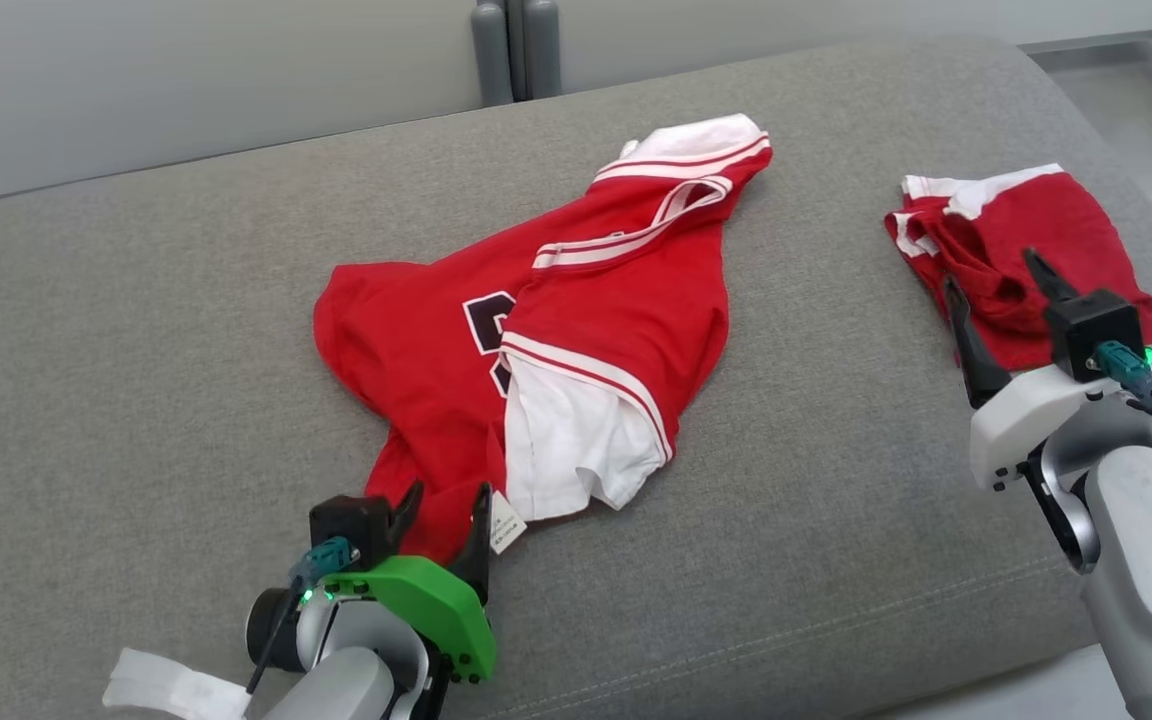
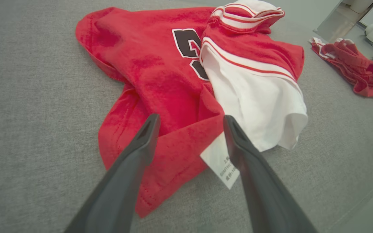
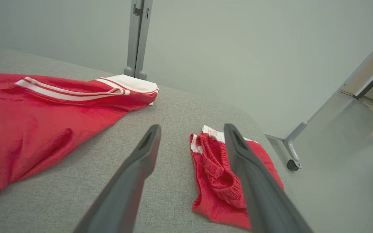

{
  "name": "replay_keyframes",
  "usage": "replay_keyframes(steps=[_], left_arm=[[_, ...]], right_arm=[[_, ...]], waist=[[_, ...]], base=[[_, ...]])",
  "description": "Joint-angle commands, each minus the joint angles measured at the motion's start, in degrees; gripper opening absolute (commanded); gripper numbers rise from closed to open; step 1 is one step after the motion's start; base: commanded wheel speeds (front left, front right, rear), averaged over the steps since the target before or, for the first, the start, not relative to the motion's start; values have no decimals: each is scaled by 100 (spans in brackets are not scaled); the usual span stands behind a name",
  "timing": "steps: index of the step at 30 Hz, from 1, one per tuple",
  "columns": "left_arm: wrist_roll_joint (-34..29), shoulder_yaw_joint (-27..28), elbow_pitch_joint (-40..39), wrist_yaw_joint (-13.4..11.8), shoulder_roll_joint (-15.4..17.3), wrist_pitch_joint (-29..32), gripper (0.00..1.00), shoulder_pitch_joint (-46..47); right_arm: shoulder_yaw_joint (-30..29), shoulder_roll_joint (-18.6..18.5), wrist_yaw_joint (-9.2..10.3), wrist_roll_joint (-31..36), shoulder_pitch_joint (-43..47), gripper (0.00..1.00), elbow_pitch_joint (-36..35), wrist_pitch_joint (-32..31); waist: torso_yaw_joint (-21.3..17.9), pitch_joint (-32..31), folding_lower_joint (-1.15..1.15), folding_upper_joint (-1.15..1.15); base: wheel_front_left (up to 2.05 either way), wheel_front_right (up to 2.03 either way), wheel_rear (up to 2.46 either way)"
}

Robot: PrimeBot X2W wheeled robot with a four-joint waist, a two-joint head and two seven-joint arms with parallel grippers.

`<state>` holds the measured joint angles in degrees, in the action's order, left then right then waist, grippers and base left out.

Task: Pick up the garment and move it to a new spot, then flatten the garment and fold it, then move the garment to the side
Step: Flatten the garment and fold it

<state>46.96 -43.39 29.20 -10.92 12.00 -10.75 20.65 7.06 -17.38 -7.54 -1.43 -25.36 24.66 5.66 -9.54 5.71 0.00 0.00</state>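
Wide open and empty, left fingers [image 2: 142, 142] are straddling the jersey [image 2: 160, 81] hem at lower centre, seemingly to grab it; right fingers [image 3: 243, 155] are hovering open.

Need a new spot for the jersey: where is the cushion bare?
Widest bare stretch: the grey cushion left of the red jersey. A narrower strip lies between jersey and red shorts. Crowded: the middle, and the right end with shorts and right hand.
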Motion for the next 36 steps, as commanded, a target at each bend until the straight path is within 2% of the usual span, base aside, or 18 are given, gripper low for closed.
replay_keyframes(steps=[1,5,12,19,20,21,22,23,29,36], left_arm=[[36,-41,52,34,11,-47,100,-130],[36,-126,198,19,1,-18,100,-295],[-290,-225,623,-271,126,-176,100,-254],[-364,-236,1018,-233,68,-275,100,-142],[-368,-217,1067,-225,45,-303,85,-114],[-376,-201,1119,-218,28,-333,52,-86],[-411,-198,1150,-212,17,-342,32,-62],[-421,-188,1172,-201,-4,-365,0,-50],[-540,-77,1266,-188,103,-427,0,62],[-827,383,1014,-341,584,-451,0,622]], right_arm=[[-38,-26,11,-48,121,100,-158,-47],[-130,14,11,-73,377,100,-588,-206],[-106,36,11,12,549,100,-1088,-395],[-69,50,11,31,637,100,-1317,-469],[-57,55,11,24,640,100,-1338,-469],[-44,60,11,7,640,100,-1357,-459],[-35,54,11,3,640,100,-1370,-457],[-29,44,11,11,640,100,-1383,-465],[-89,38,11,25,690,100,-1451,-476],[-85,127,11,70,693,100,-1450,-442]], waist=[[-150,66,0,0],[-151,78,0,0],[-172,121,0,0],[-188,113,0,0],[-195,107,0,0],[-202,101,0,0],[-209,94,0,0],[-213,88,0,0],[-181,58,0,0],[-65,53,0,0]], base=[[0,0,0],[0,0,0],[0,0,0],[0,0,0],[0,0,0],[0,0,0],[0,0,0],[0,0,0],[0,0,0],[0,0,0]])
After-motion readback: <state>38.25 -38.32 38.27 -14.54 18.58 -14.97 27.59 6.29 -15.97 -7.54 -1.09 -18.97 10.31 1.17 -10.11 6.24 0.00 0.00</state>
